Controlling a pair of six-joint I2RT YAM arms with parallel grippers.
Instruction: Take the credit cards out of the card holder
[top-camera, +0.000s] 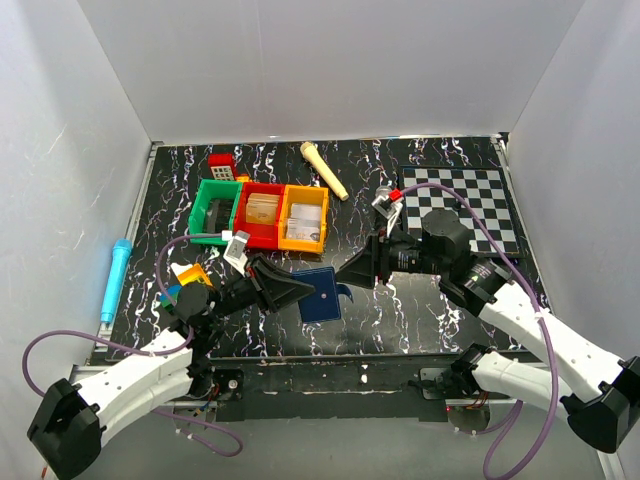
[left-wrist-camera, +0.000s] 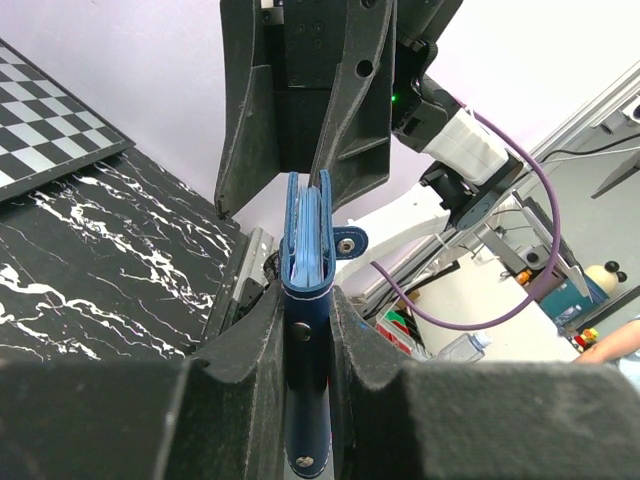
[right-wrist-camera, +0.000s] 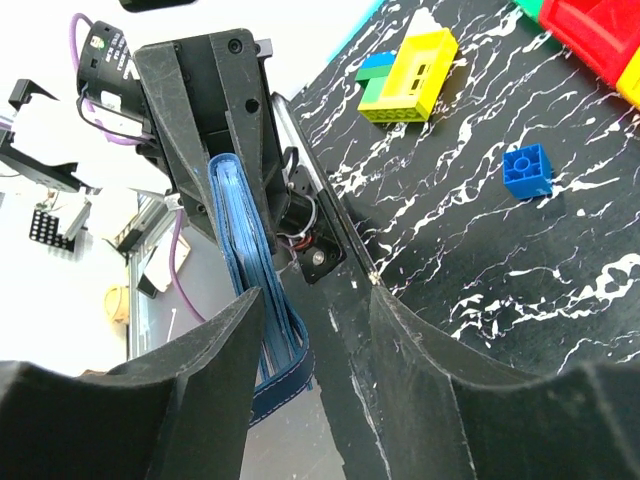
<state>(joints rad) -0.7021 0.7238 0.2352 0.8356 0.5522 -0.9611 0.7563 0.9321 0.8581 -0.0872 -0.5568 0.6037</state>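
The black marbled table (top-camera: 420, 300) carried a checkerboard (top-camera: 480, 195) at far right, green (top-camera: 200, 210), red (top-camera: 262, 187) and orange (top-camera: 305, 190) bins in a row (touching), a cream stick (top-camera: 323, 170), and a blue block (right-wrist-camera: 527, 171) near a yellow block (right-wrist-camera: 410, 75).

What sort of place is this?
Probably a robotics lab test cell: plain white walls box in a black marbled table, and a checkerboard lies on it.

card holder (right-wrist-camera: 243, 250): was edge-on, pinched by the left pincer (right-wrist-camera: 236, 205)
right pincer (right-wrist-camera: 318, 305): fingers were spread, card holder beside one
bench (right-wrist-camera: 450, 250): had a blue block (right-wrist-camera: 527, 170) and a yellow-green block (right-wrist-camera: 408, 75), apart
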